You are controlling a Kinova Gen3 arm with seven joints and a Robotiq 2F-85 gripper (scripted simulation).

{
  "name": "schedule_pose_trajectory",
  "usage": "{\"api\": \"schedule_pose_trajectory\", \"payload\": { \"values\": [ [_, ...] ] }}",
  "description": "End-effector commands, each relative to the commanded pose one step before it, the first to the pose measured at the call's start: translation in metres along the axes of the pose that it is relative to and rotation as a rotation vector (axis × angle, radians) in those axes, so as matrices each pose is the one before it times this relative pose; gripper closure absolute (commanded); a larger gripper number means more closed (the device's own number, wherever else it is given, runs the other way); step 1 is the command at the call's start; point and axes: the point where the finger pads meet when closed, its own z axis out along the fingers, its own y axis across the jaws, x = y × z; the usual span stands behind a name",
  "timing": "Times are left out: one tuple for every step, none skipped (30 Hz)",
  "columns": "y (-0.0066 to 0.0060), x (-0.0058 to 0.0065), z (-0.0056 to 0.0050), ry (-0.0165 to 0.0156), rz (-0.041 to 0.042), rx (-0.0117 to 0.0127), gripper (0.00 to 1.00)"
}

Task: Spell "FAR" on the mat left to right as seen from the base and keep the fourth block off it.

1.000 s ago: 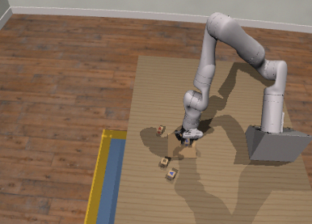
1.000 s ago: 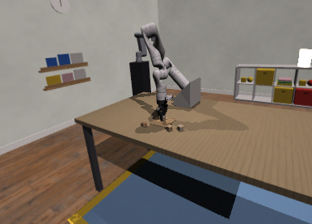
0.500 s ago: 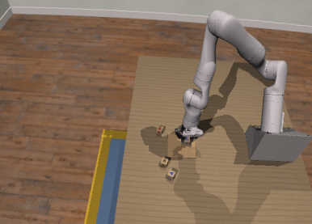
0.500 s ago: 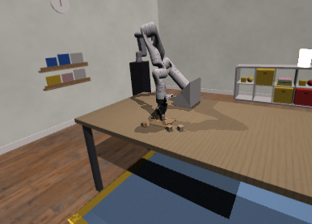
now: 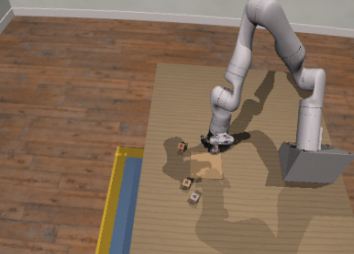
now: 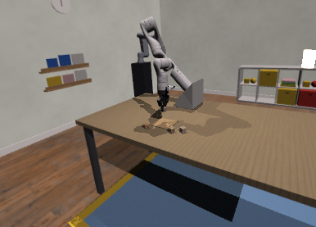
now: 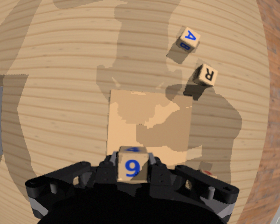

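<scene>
My gripper is shut on a block with a blue mark that looks like a 9. It holds the block above the far edge of the tan mat. In the top view the gripper hangs at the mat's far edge. The A block and the R block lie on the table beyond the mat's near left corner, off the mat. A third block with a red letter lies off the mat to its left; I cannot read that letter.
The robot's grey base stands at the table's right. The table's left edge runs close to the loose blocks. A blue and yellow floor mat lies below that edge.
</scene>
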Motion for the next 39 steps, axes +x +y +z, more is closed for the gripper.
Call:
{"api": "schedule_pose_trajectory", "payload": {
  "values": [
    [0.00758,0.00622,-0.01997,0.02243,-0.00188,-0.02343,0.74],
    [0.0,0.00002,-0.00135,0.00003,-0.00001,0.00002,0.74],
    [-0.00001,0.0,-0.00075,0.00001,-0.00001,0.00003,0.74],
    [-0.00176,-0.0003,0.00132,-0.00363,-0.00247,0.00366,0.74],
    [-0.00096,-0.00026,0.00064,-0.00159,-0.00105,0.00185,0.74],
    [-0.00021,-0.00009,0.00007,-0.00019,-0.00011,0.00034,0.74],
    [0.0,0.0,0.0,0.0,0.0,0.0,0.74],
    [0.0,0.0,0.0,0.0,0.0,0.0,0.74],
    [0.0,0.0,0.0,0.0,0.0,0.0,0.74],
    [0.0,0.0,0.0,0.0,0.0,0.0,0.74],
    [0.0,0.0,0.0,0.0,0.0,0.0,0.74],
    [0.0,0.0,0.0,0.0,0.0,0.0,0.74],
    [0.0,0.0,0.0,0.0,0.0,0.0,0.74],
    [-0.00002,-0.00152,0.00009,-0.0003,0.00051,0.00053,0.74],
    [0.00119,-0.00822,-0.00043,0.00062,0.00442,0.00035,0.74],
    [0.00467,-0.01581,-0.00132,0.00296,0.01037,-0.00322,0.74],
    [0.00406,-0.02382,0.00163,0.00053,0.01639,0.00281,0.74],
    [0.00334,-0.02223,0.00054,-0.00013,0.01259,-0.0002,0.74],
    [0.00148,-0.01337,0.00054,-0.00027,0.00766,0.00031,0.74],
    [0.00123,-0.01624,0.00085,-0.0005,0.00939,0.00081,0.74],
    [0.00055,-0.01228,0.00079,-0.00048,0.00716,0.00092,0.74],
    [0.00018,-0.00797,0.00057,-0.00036,0.00468,0.00074,0.74],
    [0.00002,-0.00142,0.00011,-0.00007,0.00083,0.00014,0.74],
    [0.0,0.0,0.0,0.0,0.0,0.0,0.74],
    [0.0,0.0,0.0,0.0,0.0,0.0,0.74],
    [0.00453,0.00236,-0.0027,0.00189,-0.00176,-0.01027,0.74],
    [0.0,0.0,0.0,0.0,0.0,0.0,0.74],
    [-0.00121,0.00019,0.00124,-0.00282,-0.00257,0.00307,0.74],
    [-0.00107,-0.00007,0.00061,-0.0013,-0.00126,0.00213,0.74],
    [-0.00041,-0.00008,0.00011,-0.0002,-0.00023,0.00067,0.74],
    [-0.00003,-0.00001,0.00001,-0.00002,-0.00002,0.00006,0.74],
    [0.0,0.0,0.0,0.0,0.0,0.0,0.74],
    [0.0,0.0,0.0,0.0,0.0,0.0,0.74],
    [0.0,0.0,0.0,0.0,0.0,0.0,0.74],
    [-0.00001,0.0,0.00002,0.0,-0.00001,0.00001,0.74],
    [-0.00004,-0.00001,0.00014,-0.00002,-0.00003,0.00007,0.74],
    [-0.00009,-0.00002,0.00036,-0.00004,-0.00009,0.00017,0.74],
    [-0.00017,-0.00004,0.00065,-0.00007,-0.00016,0.00031,0.74],
    [-0.00027,-0.00006,0.00101,-0.0001,-0.00025,0.00048,0.74]
  ]
}}
